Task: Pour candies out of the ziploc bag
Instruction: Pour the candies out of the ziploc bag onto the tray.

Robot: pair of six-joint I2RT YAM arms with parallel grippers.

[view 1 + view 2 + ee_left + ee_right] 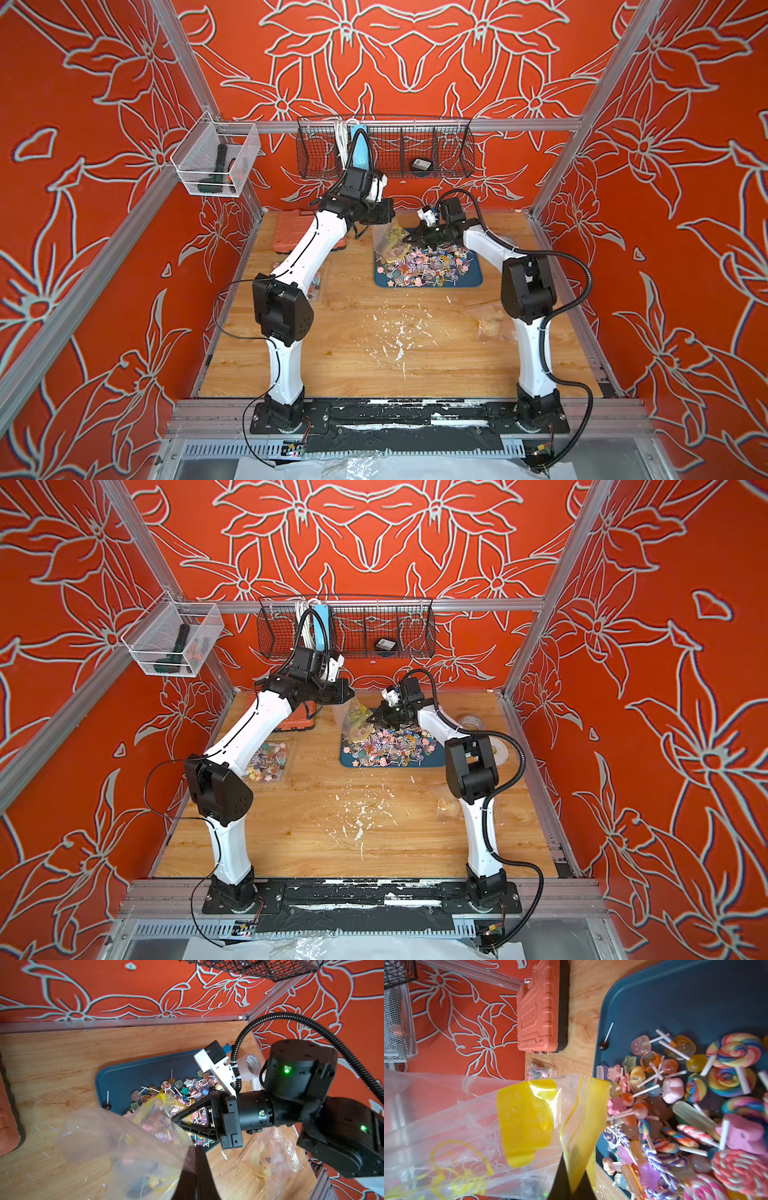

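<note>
The ziploc bag (388,241) (355,721), clear with yellow print, hangs tilted over the left end of the blue tray (473,279) (436,763). My left gripper (390,219) (196,1147) is shut on the bag's (124,1147) upper edge. My right gripper (409,239) (572,1188) is shut on its yellow zip strip (583,1126), low by the tray (675,1001). The candies (424,268) (390,748) (695,1126), small multicoloured lollipops on white sticks, lie heaped on the tray. Blurred coloured shapes show through the bag; whether they are inside I cannot tell.
An orange tool case (291,232) (538,1012) lies at the back left. A second bag of sweets (268,760) sits under the left arm. A crumpled bag (490,324) (270,1157) lies by the right arm, near a tape roll (471,721). A wire basket hangs on the back wall.
</note>
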